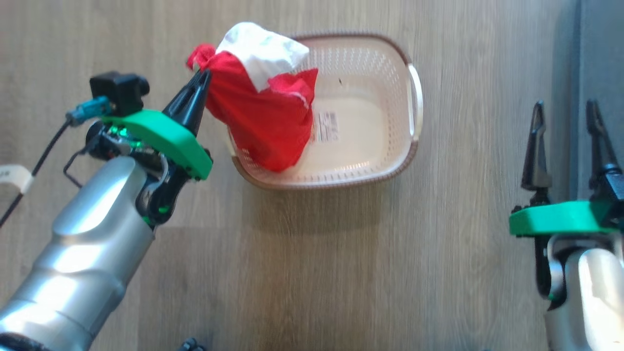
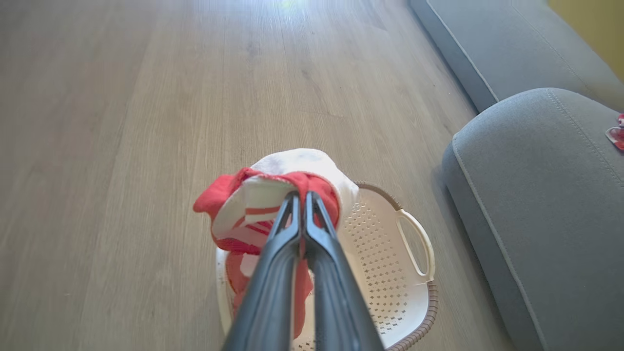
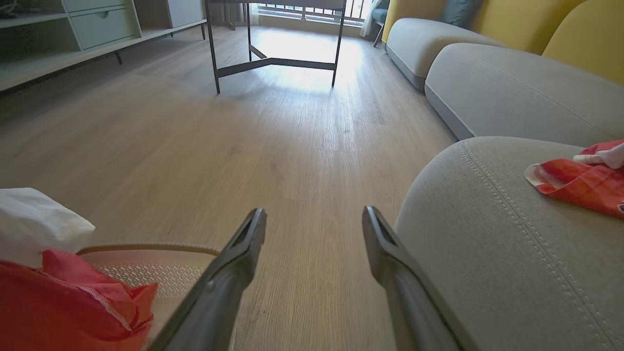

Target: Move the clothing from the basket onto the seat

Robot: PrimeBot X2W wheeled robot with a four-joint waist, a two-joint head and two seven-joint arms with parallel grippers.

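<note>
My left gripper (image 1: 204,74) is shut on the clothing (image 1: 263,112), a red garment with a white cloth piece bunched on top, lifted so that it hangs over the left end of the basket (image 1: 390,170). In the left wrist view the closed fingertips (image 2: 301,197) pinch the red and white fabric (image 2: 243,214) above the cream basket (image 2: 414,302). My right gripper (image 1: 565,109) stands open and holds nothing, beside the grey seat (image 1: 602,48). Another red garment (image 3: 580,183) lies on the seat (image 3: 497,253).
The basket stands on a wooden floor (image 1: 341,263), with its label sticker (image 1: 327,126) showing on the bare bottom. Further grey cushions (image 3: 507,92) line the right. A dark-legged table (image 3: 273,48) and a low shelf unit (image 3: 73,39) stand far off.
</note>
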